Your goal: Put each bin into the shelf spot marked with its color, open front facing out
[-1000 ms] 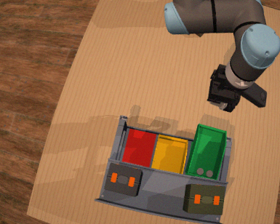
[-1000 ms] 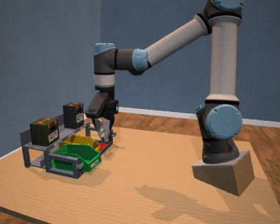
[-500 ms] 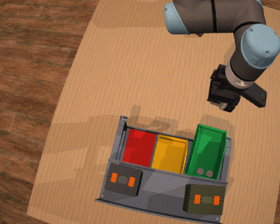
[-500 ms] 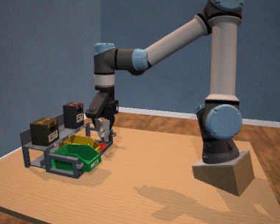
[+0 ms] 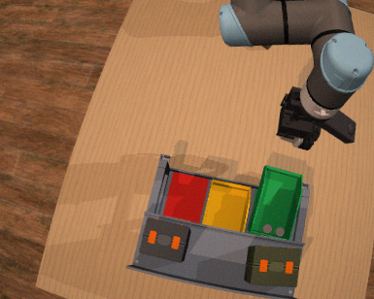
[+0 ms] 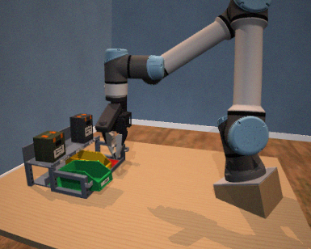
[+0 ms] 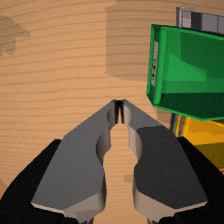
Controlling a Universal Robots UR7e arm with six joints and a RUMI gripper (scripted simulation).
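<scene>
Seen from above, where the shelf (image 5: pixel 154 191) (image 6: pixel 52 183) has its dark grey case (image 5: pixel 164 240) (image 6: pixel 81 128) at eight o'clock on the upper board (image 5: pixel 216 252) (image 6: pixel 69 149), the red mark (image 5: pixel 186 198) (image 6: pixel 114 162) lies bare to the left, and no red bin is in view. Just at three o'clock from it, the yellow bin (image 5: pixel 227 206) (image 6: pixel 90 158) (image 7: pixel 202 137) sits lower than its neighbour; whether it is centered, or has parts farther back, I cannot tell. Next along, the green bin (image 5: pixel 279 199) (image 6: pixel 84 174) (image 7: pixel 185 75) rides high, its open front poking toward twelve o'clock past the front lip, with two round grey parts (image 5: pixel 267 228) near its six o'clock end. An olive case (image 5: pixel 274 266) (image 6: pixel 49 146) stands on the board at five o'clock. Farthest right, the gripper (image 5: pixel 299 144) (image 6: pixel 116 157) (image 7: pixel 119 101) hangs at one o'clock from the green bin, apart from it, jaws closed tip to tip on nothing. A push toward six o'clock seems due. Pushed too high, the bin could tip and spill its parts; pushed level, its floor may catch on the lip or its rear rim jam under the board; pushed off-center, it could slew into the yellow bin.
</scene>
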